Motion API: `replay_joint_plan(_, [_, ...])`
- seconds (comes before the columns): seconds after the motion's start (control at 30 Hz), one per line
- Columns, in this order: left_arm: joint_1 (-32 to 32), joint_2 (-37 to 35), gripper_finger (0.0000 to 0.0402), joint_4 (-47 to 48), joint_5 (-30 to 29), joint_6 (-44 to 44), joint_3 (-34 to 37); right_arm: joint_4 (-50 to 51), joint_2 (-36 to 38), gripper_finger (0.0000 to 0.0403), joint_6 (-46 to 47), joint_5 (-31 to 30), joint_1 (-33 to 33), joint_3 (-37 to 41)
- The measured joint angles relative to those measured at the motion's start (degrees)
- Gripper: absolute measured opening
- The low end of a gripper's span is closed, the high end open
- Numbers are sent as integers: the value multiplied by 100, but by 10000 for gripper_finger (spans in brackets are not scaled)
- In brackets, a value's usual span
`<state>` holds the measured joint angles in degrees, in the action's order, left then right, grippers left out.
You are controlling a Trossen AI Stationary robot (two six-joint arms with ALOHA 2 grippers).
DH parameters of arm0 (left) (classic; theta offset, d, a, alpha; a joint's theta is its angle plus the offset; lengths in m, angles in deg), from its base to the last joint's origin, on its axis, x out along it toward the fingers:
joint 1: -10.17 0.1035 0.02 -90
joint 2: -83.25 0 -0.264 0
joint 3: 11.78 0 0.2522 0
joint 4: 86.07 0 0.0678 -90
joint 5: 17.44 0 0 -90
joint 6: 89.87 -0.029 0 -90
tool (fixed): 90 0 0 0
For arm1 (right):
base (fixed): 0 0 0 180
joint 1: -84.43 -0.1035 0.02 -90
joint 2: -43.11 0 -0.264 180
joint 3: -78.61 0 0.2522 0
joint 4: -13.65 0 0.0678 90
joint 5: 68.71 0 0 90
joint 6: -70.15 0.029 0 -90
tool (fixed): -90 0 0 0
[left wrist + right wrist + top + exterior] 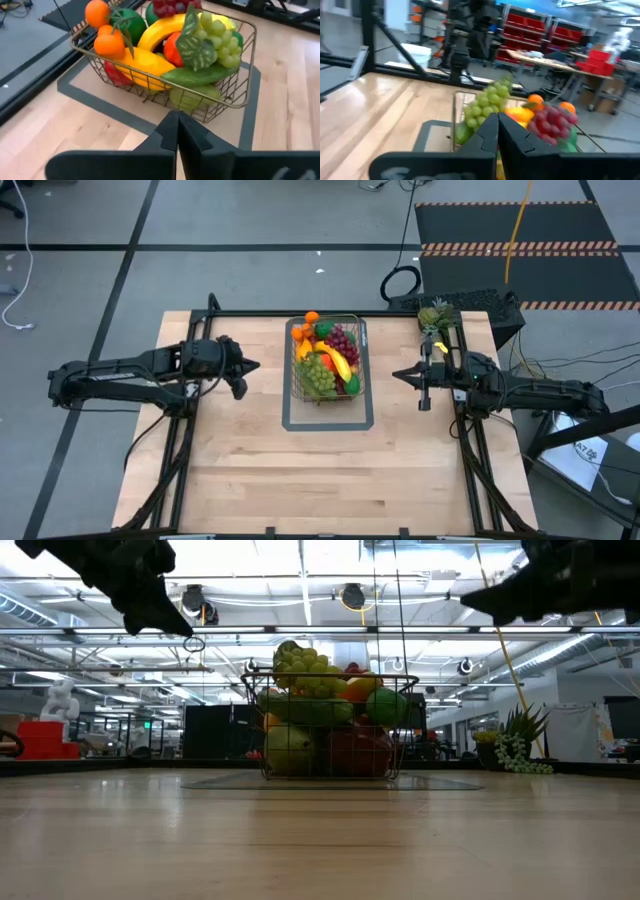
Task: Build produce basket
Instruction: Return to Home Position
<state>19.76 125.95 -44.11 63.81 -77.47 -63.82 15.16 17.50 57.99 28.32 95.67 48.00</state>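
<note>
High view: basket (361,345) sits inside the grey outline (290,420) at the table's (330,480) middle, heaped with produce; my left gripper (254,366) is off its left side, my right gripper (397,375) off its right side, both apart from it and pointing at it; both wrist views show my fingers pressed together with nothing between them, so both jaws are closed and empty.

Job looks finished bar parking the arms; my risks from here:

- pile stands above the rim; in the low view the green grapes (305,670) crown it, well over the wire; any knock to the basket could likely tip them off
- oranges (97,12) perch at one end, right at the rim edge in the left wrist view; first to go over if the basket gets jolted
- both arms ride high in the low view, roughly above basket height; dropping early while near the basket could clip the rim or the heap
- right arm has a spiky green plant (434,316) close behind it at the table corner; a wide swing back could catch it

Plan: pull straight back, away from the basket; no sideways sweep.
</note>
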Motion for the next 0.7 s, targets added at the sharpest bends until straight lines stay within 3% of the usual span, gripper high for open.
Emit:
replay_joint_plan(0.33, [202, 5, 4, -191, 28, 154, 283, -275, 1134, 0, 141, -826, 0, 738])
replay_joint_plan(0.7, [277, 5, 4, -193, -4, 157, 283, -45, 2025, 0, 921, -223, -150, 853])
